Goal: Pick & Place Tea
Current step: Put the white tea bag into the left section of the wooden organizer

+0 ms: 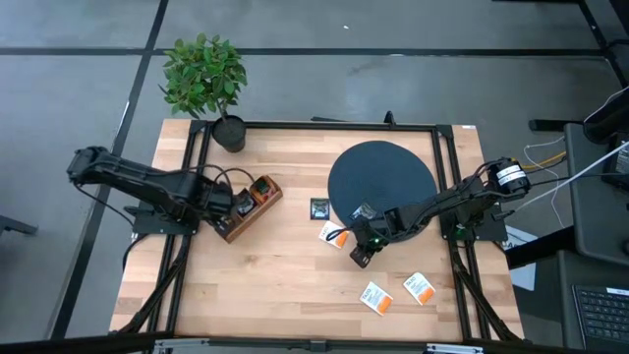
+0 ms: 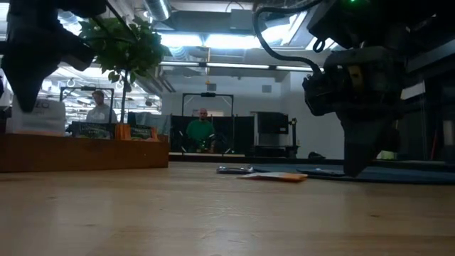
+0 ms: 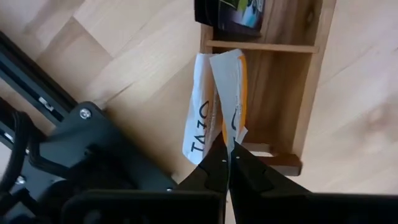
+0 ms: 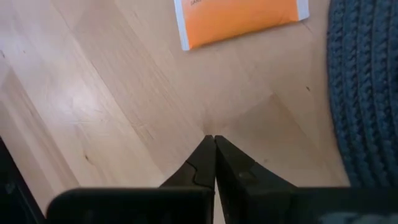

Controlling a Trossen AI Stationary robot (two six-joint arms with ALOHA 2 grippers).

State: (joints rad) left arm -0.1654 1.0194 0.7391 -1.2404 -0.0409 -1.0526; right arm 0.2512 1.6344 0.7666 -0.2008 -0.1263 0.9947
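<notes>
- The left hand (image 3: 227, 163) is pinching a white sachet with an orange band (image 3: 229, 93) by its lower edge and holds it over the wooden divided box (image 1: 251, 206), at the left part of the tabletop (image 1: 275, 285)
- In the left wrist view a second white sachet (image 3: 200, 118) hangs just beside the first one; I cannot tell if it is also held or if it only leans in the compartment
- A dark sachet (image 3: 233, 15) already lies in the next compartment, behind the divider
- For a good placing, I think the left hand should go down until the sachet is between the walls of the compartment, and only then let go, so the sachet does not fall over the edge
- The right hand (image 4: 214, 158) is pressed together and holds nothing; its tips are low over bare wood, beside the dark round disc (image 1: 381, 182)
- An orange-banded sachet (image 4: 239, 18) lies flat just ahead of the right hand, not touched
- A small dark sachet (image 1: 319, 206) lies between the box and the disc, and two more sachets (image 1: 376, 297) (image 1: 421, 288) lie near the front edge of the tabletop
- The flat sachets are thin, so the right hand probably must spread first and catch an edge
</notes>
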